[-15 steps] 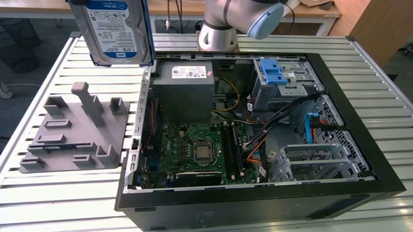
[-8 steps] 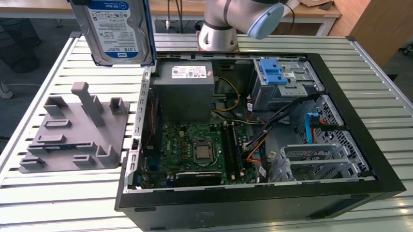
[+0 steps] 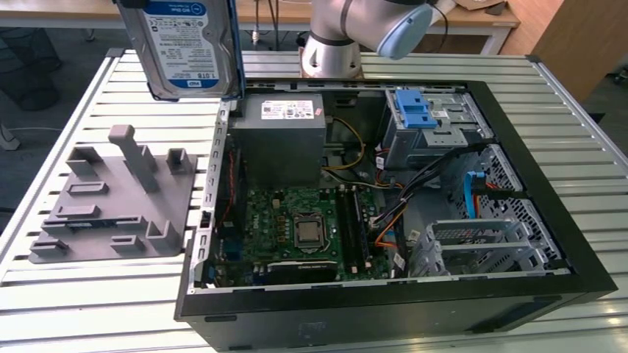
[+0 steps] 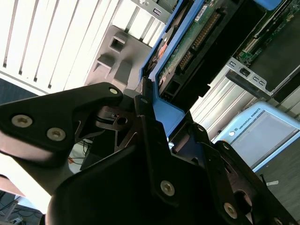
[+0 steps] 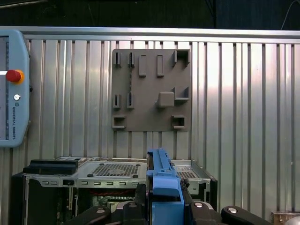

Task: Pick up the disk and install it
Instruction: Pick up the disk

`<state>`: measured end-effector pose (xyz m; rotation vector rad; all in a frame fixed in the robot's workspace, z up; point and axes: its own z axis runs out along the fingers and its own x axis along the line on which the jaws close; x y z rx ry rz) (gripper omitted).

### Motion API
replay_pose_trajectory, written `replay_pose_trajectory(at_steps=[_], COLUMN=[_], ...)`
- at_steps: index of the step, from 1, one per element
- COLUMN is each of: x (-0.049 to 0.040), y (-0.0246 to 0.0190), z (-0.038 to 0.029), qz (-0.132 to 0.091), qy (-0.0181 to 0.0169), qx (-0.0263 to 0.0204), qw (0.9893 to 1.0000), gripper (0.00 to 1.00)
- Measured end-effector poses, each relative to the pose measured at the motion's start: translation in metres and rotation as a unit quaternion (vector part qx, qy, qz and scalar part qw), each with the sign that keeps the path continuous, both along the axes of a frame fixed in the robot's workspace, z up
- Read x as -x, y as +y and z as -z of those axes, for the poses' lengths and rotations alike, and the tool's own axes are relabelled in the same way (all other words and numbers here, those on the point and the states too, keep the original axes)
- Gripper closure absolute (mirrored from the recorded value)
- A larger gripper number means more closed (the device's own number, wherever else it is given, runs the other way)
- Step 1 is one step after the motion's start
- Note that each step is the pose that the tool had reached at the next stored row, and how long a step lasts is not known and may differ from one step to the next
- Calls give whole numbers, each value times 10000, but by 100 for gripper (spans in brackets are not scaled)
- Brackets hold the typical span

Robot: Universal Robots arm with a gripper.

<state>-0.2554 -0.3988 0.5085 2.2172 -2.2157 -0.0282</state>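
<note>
The disk [image 3: 187, 48], a silver hard drive with a white-and-blue label in a blue carrier frame, hangs upright in the air above the table's back, at the exterior view's left of the open computer case [image 3: 393, 312]. In the second wrist view my gripper [image 4: 143, 105] is shut on the carrier's blue edge, and the disk's green circuit-board side [image 4: 187, 44] extends beyond the fingers. In the first wrist view the blue carrier [image 5: 164, 180] stands between the black fingers [image 5: 208, 210] of my gripper [image 5: 165, 206], above the case.
A grey moulded fixture [image 3: 113, 198] lies on the slatted table [image 3: 88, 301] at the exterior view's left of the case. Inside the case sit the grey power supply [image 3: 279, 136], the motherboard [image 3: 299, 228] and a blue-latched drive cage [image 3: 422, 110]. A teach pendant [image 5: 11, 89] lies nearby.
</note>
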Motion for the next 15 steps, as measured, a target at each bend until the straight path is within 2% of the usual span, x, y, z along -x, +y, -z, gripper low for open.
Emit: replay_pose_trajectory(at_steps=[6, 9, 15], x=[-2, -21, -156], y=[-58, -70, -77], z=[0, 2, 3], qz=[-1, -1, 0], qy=[0, 0, 0], qx=[0, 0, 0], qw=[10000, 10000, 10000], gripper=[64, 64, 64])
